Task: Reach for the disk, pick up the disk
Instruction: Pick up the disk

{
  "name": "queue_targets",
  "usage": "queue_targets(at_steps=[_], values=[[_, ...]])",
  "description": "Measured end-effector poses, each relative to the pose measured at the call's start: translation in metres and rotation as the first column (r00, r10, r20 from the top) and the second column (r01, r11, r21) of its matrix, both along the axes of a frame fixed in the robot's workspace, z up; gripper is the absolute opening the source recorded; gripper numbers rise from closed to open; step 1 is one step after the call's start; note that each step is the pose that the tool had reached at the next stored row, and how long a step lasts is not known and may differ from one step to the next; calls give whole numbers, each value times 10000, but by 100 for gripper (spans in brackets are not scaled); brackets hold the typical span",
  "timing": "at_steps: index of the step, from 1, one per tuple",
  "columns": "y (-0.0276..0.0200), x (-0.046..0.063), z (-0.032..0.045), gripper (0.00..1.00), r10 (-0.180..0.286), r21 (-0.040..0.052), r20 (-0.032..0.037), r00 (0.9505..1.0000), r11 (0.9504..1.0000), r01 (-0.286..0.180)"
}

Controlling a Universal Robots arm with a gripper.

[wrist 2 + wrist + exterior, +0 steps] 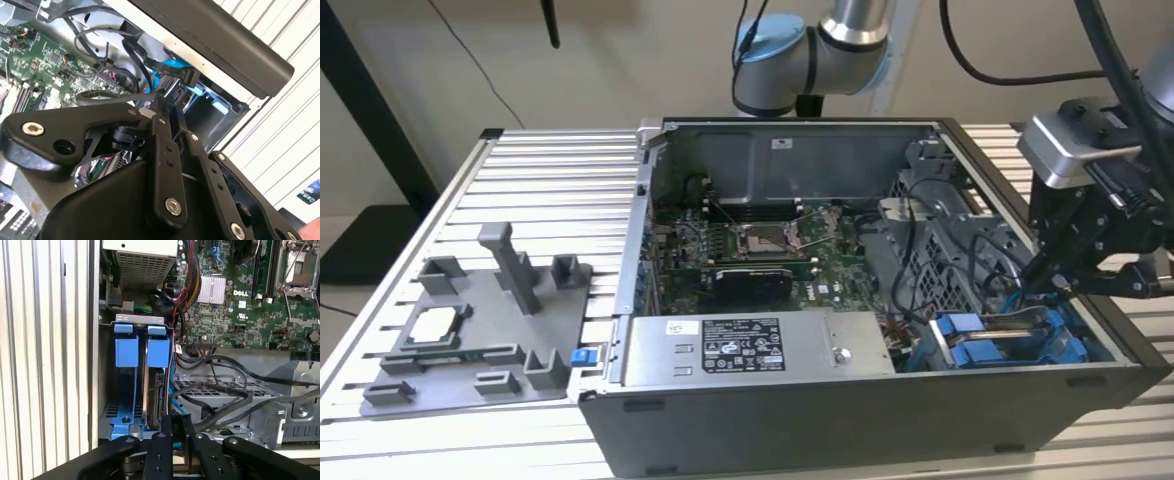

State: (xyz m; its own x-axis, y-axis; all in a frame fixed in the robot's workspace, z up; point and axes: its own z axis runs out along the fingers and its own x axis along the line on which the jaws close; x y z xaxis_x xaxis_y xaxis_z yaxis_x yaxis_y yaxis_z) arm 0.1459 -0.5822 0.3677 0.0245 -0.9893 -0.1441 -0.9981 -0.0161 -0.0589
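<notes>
End effector (176, 422) just short of disk (154, 390); disk on edge in drive bay (140, 319), long axis running straight ahead. Grip state indiscernible.

The arm (854, 25) is a smooth silver tube set into rounded grey joint housings, and one joint is closed off with a pale blue cap (767, 42). Thick black cables (1001, 60) run alongside it in loose loops. At the wrist there is a boxy silver-grey housing (1074, 145) with a darker front face. The gripper (1074, 280) under it is matte black all over. In both wrist views its body shows as flat black links (165, 165) with rounded ends, like short straps hinged together. Bright silver socket-head screws (32, 129) pin the joints, and smaller dark bolts sit sunk in a row along the bars.
</notes>
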Motion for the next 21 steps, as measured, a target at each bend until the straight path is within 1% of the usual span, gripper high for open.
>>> queue_targets(at_steps=[2,3,7,12,14,15,16,18,19,21], values=[[-1,13,-2,0,-25,-73,-168,9999,10000,24],[-1,33,-10,0,-29,-95,-195,9998,10000,27],[-1,77,-81,0,-44,-96,-202,9998,9999,42],[-2,84,-148,0,-240,-98,-247,9994,9997,237],[-1,84,-159,0,-372,-106,-254,9990,9993,370],[-2,84,-163,0,-444,-108,-274,9986,9990,442],[-4,85,-167,0,-491,-116,-327,9983,9987,488],[-6,96,-170,0,-515,-142,-531,9973,9986,508],[-6,112,-174,0,-516,-153,-615,9968,9986,508],[-8,131,-193,0,-516,-154,-630,9967,9986,507]])
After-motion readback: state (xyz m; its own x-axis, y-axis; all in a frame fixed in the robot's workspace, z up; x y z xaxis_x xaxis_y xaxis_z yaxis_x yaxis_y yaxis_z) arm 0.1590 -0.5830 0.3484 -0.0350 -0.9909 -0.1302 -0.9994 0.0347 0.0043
